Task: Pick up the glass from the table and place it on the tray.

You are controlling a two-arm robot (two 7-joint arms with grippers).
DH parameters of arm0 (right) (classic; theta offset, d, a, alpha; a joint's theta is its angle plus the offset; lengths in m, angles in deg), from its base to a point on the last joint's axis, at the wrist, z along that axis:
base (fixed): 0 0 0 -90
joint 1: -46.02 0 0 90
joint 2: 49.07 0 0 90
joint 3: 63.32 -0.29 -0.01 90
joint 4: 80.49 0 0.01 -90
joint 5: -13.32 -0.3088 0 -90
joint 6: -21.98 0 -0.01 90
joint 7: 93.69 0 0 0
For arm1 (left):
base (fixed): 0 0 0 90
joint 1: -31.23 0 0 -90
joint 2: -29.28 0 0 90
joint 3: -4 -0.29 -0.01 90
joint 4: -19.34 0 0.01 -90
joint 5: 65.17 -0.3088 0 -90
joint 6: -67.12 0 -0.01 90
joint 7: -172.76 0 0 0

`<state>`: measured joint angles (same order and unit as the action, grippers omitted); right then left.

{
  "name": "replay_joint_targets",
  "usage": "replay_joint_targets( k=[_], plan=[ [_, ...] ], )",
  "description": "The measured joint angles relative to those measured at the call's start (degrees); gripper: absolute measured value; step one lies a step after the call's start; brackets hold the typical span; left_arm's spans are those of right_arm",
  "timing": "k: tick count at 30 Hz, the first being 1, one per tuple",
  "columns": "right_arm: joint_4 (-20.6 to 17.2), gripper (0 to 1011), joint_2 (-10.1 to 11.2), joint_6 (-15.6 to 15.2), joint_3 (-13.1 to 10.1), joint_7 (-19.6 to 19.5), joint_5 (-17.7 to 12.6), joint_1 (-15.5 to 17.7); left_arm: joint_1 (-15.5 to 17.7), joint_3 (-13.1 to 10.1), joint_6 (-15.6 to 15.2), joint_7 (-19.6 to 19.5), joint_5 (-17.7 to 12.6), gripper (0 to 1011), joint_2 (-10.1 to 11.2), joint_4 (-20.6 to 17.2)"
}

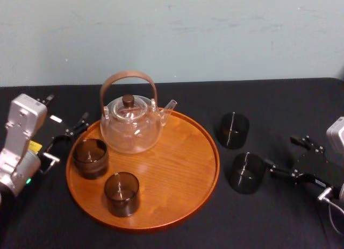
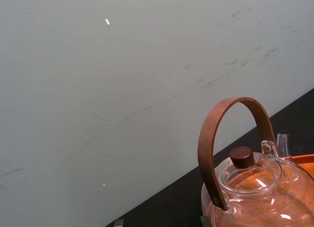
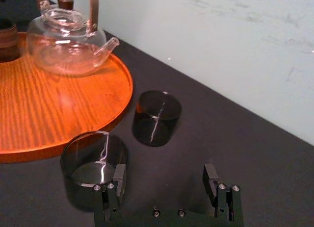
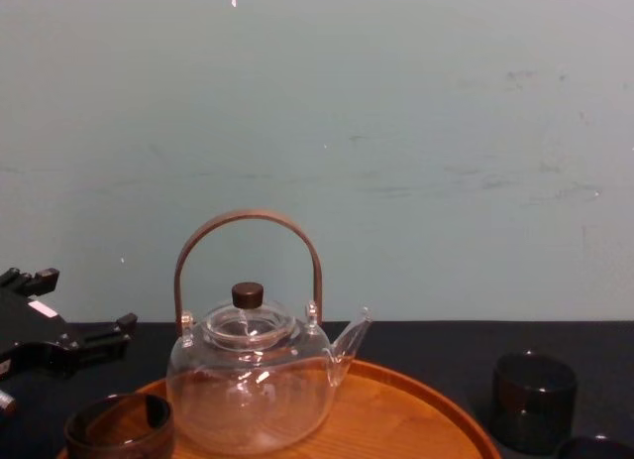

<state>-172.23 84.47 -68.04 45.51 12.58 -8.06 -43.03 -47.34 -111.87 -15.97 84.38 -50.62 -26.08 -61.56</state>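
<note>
the right end effector [image 3: 167,185] is held wide open and empty, one finger just beside the nearer glass [image 3: 93,161], probably for a sideways grasp; the glass stands on the table [image 3: 235,138] towards its right edge, beside the tray [image 3: 49,114]; the left end effector [image 1: 64,144] is parked open at the tray's left rim.

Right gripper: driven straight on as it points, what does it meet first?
Likely the nearer dark glass: one finger of the open right gripper lines up with its wall. The farther glass lies beyond, mid-gap.

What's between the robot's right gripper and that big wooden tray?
The nearer dark glass stands on the table there, close to the tray; the right gripper is open. The head view shows it.
</note>
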Motion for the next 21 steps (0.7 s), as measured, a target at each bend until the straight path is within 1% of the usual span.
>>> replay_joint_targets(
  k=[10,12,21],
  plan=[
    [-1.06,1002,0.12,-2.07,-0.06,2.22,0.44,1.25,0.00,0.00,0.00,0.00,0.00,1001,0.00,0.00],
    [-1.23,1002,-0.03,-2.87,0.16,2.85,0.90,1.37,0.00,0.00,0.00,0.00,0.00,1001,0.00,0.00],
    [-1.64,1002,-0.65,-4.31,0.54,4.70,2.02,1.61,0.00,0.00,0.00,0.00,0.00,1001,0.00,0.00]
  ],
)
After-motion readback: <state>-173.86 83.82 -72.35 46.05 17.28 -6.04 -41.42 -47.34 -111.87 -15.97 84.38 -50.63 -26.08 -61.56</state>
